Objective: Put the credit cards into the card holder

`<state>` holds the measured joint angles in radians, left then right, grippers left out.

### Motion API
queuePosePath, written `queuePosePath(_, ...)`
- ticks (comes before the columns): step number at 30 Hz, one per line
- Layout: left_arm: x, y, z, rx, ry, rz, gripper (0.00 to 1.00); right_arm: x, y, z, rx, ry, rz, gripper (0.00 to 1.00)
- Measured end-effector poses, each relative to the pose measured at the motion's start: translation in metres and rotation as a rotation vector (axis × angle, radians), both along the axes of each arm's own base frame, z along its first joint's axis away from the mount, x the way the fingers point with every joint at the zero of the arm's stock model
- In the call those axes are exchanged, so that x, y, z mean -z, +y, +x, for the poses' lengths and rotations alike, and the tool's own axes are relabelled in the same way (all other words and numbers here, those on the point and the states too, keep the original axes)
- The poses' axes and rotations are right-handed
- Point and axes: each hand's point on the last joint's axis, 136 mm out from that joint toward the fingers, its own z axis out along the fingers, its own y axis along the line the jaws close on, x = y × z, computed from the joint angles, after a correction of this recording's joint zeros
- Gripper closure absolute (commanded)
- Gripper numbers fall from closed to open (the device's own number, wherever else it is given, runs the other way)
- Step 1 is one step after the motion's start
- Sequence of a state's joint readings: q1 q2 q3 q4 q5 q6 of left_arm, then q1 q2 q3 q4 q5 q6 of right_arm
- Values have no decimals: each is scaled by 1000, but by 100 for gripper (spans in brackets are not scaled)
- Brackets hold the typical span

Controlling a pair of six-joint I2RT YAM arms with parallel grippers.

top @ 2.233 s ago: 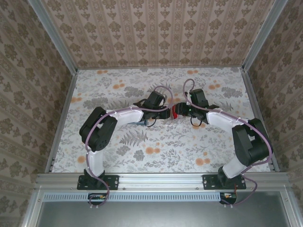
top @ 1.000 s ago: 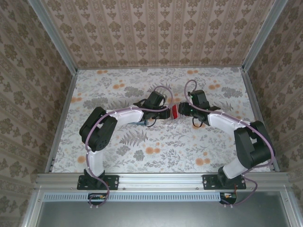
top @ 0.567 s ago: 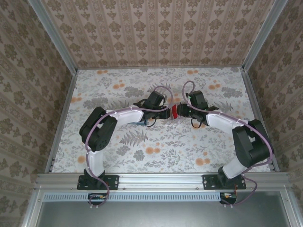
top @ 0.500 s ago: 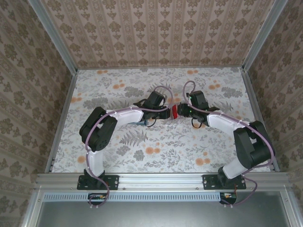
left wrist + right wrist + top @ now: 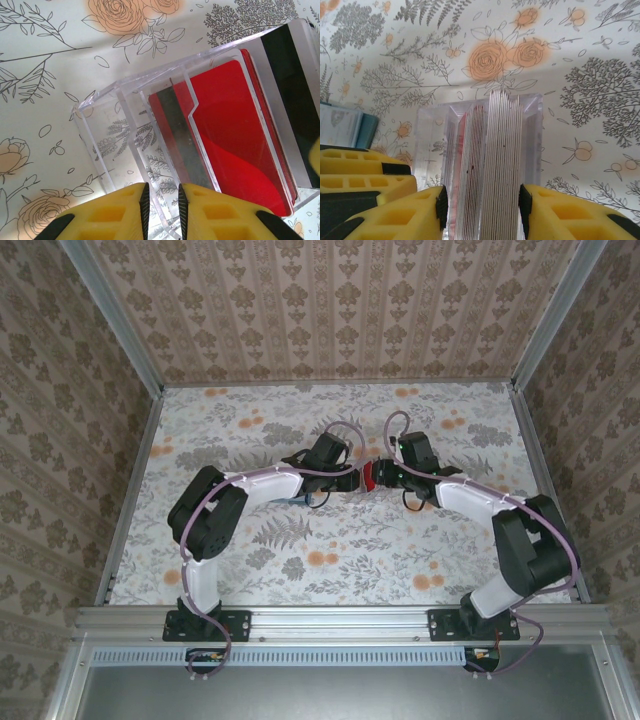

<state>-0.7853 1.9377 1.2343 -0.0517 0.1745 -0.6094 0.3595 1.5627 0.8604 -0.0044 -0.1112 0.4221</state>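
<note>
Left gripper [image 5: 161, 200], jaws narrow, pinches the clear tray [image 5: 107, 125] by its wall at lower centre, apparently to steady it. Right gripper [image 5: 482, 199] straddles the upright credit cards [image 5: 492, 150], likely to lift them.

My left arm [image 5: 262, 485] and right arm [image 5: 478, 502] have white shells between big black round joints. A thin pale purple cable [image 5: 341, 424] loops along each one, starting at the black base plates [image 5: 208, 624] bolted on the aluminium rail [image 5: 340, 618]. Far from the rail, the fingers [image 5: 107, 215] of my left gripper [image 5: 162, 200] and right gripper [image 5: 481, 205] are bright yellow with square hollows and black inner pads [image 5: 145, 205].
</note>
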Motion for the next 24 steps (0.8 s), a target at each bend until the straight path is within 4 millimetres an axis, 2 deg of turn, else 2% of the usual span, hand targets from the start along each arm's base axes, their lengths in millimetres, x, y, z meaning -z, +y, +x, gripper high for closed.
queuePosePath(6,0,0,0,-2,-2,1,74,0,7,3,-20,6,15,55)
queuePosePath(24,0,0,0,-2,-2,2,74,-1,8,3,-29,3,20,56)
